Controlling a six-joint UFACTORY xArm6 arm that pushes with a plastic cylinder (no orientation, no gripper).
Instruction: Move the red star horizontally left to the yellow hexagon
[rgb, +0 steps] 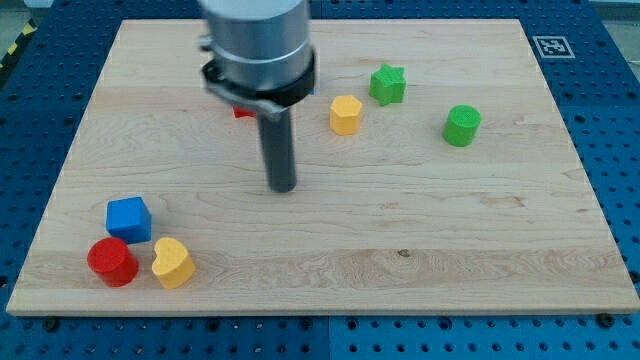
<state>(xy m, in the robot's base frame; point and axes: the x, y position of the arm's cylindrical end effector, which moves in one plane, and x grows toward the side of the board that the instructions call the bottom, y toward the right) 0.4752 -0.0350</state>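
Observation:
The yellow hexagon (345, 114) sits above the board's middle. A small red patch (242, 111) shows to its left, mostly hidden behind the arm's body; it looks like the red star, but its shape cannot be made out. My tip (283, 186) rests on the board below and to the right of that red patch, and below and to the left of the yellow hexagon, touching neither.
A green star (387, 84) lies up and right of the hexagon, a green cylinder (462, 125) further right. At the view's bottom left stand a blue cube (128, 218), a red cylinder (111, 261) and a yellow heart (172, 262). A marker tag (551, 46) sits at the top right corner.

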